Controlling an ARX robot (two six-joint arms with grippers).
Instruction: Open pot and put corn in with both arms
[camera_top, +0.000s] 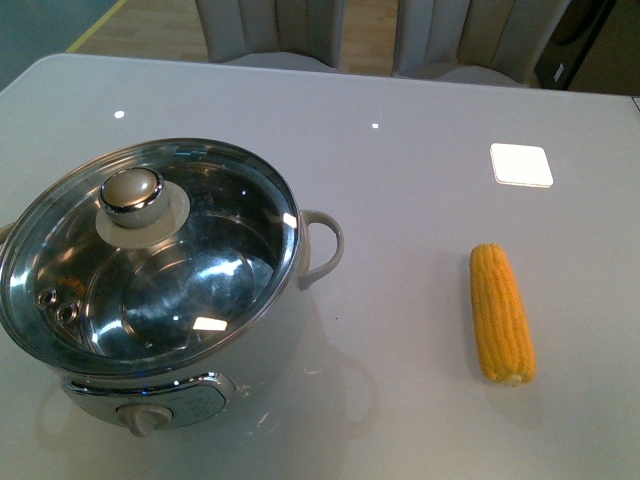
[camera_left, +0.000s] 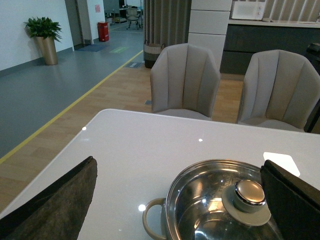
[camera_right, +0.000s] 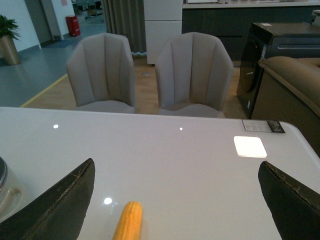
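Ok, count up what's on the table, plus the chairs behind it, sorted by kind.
Pot: 1
Glass lid: 1
Corn cob: 1
Chairs: 2
Total: 5

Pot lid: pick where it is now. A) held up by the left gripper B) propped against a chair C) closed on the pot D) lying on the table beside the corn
C: the glass lid sits flat on the rim of the pot, knob up, while the corn lies apart on the table.
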